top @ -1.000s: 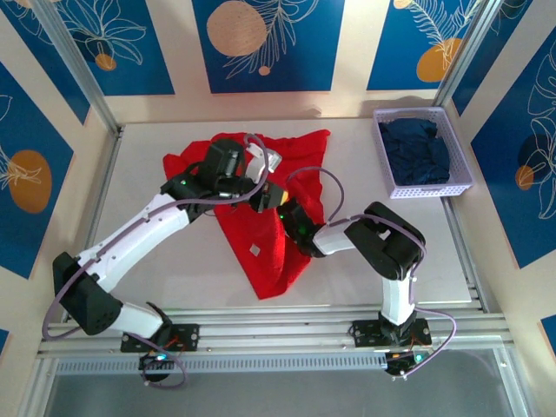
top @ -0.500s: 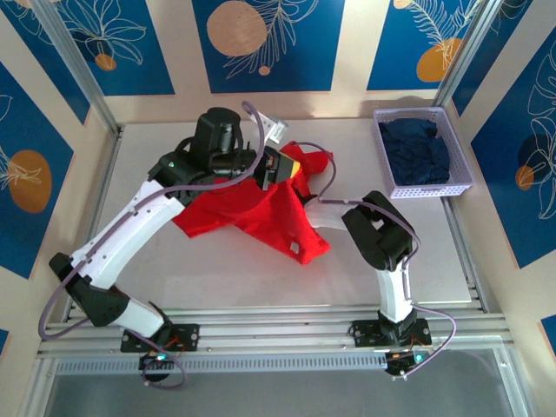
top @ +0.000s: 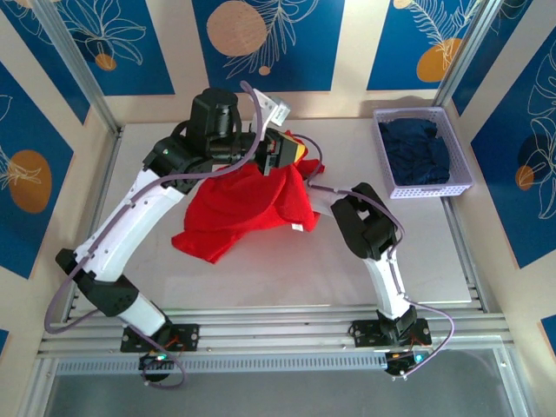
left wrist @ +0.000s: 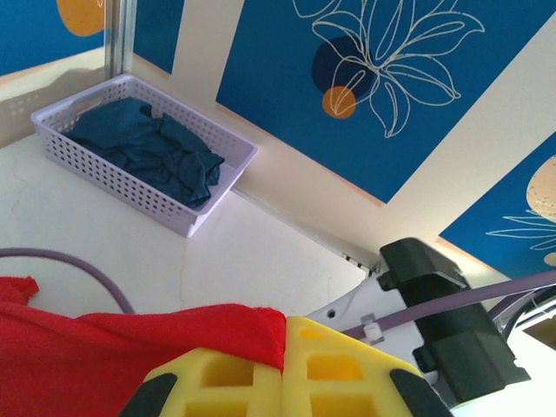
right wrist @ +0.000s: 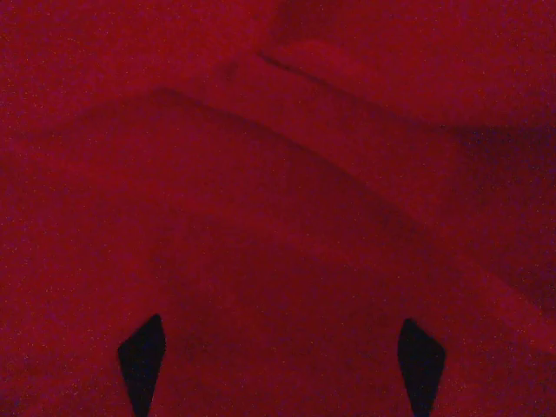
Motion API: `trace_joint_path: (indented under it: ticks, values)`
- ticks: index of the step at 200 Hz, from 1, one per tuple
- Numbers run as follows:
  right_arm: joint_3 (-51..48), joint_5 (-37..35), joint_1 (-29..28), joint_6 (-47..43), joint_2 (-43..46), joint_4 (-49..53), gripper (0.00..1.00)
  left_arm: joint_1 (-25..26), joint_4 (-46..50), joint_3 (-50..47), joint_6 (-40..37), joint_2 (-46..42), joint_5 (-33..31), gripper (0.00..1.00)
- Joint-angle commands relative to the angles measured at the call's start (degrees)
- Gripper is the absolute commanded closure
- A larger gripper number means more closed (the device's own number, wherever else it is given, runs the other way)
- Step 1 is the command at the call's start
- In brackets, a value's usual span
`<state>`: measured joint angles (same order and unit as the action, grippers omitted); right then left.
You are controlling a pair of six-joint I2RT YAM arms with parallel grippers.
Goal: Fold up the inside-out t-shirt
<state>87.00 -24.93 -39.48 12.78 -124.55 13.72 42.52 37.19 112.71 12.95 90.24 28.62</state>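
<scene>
The red t-shirt (top: 248, 208) hangs bunched above the table's middle, its lower folds on the surface and a small white tag (top: 295, 228) at its right edge. My left gripper (top: 285, 156) is raised over the back of the table. Its yellow fingers (left wrist: 347, 365) are shut on a top edge of the t-shirt (left wrist: 104, 356). My right arm (top: 369, 226) reaches in under the cloth from the right. In the right wrist view my right gripper (right wrist: 282, 365) shows two dark fingertips (right wrist: 143, 360) wide apart, open, with t-shirt (right wrist: 278, 174) cloth all around.
A lilac basket (top: 421, 189) holding a dark navy garment (top: 417, 149) stands at the back right corner, seen also in the left wrist view as the basket (left wrist: 113, 187) by the wall. Metal frame posts and patterned walls bound the table.
My left arm rose and carried the shirt up and back, so the cloth bunched up from its flat spread. My right arm stretched under the cloth and its fingers spread wider.
</scene>
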Motion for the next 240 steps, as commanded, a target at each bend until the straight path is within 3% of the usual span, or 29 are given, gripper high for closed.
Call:
trace_joint_path:
  ticks: [1,33,49,107,122,176,196,214,240]
  values:
    - [4.1,3.18,0.37,-1.8,-3.63,9.4,0.25,0.63,-0.42,5.68,-1.37,1.03,3.82,1.0]
    - [7.65,6.37,1.63,-2.15,-6.64,15.35,0.26,0.55,1.11,9.36,-2.35,1.59,1.99,1.0]
    - [8.15,8.35,2.34,-2.5,-7.05,17.27,0.33,0.37,1.81,8.01,-3.35,0.41,-1.92,1.0]
    - [8.74,14.1,4.74,-3.17,-7.15,20.09,0.9,-4.24,-3.01,-4.31,-0.84,-7.44,-12.61,1.0]
    - [7.77,14.76,5.03,-3.46,-5.86,19.23,1.0,-6.42,-3.68,-7.16,0.26,-9.03,-14.78,1.0]
    - [-2.56,23.12,7.59,-2.98,8.75,10.33,1.0,-17.33,-3.38,-17.17,3.29,-12.35,-25.97,1.0]
    - [-7.23,28.98,8.95,-1.69,15.95,6.13,1.0,-21.96,-3.13,-20.5,3.84,-12.35,-30.35,1.0]
    - [-10.9,36.08,10.23,1.7,21.64,-0.13,1.0,-23.01,-3.65,-23.52,2.99,-11.68,-35.78,1.0]
    - [-12.29,42.77,10.15,7.51,26.25,-9.52,1.0,-22.39,-8.78,-29.24,4.83,-9.65,-28.22,1.0]
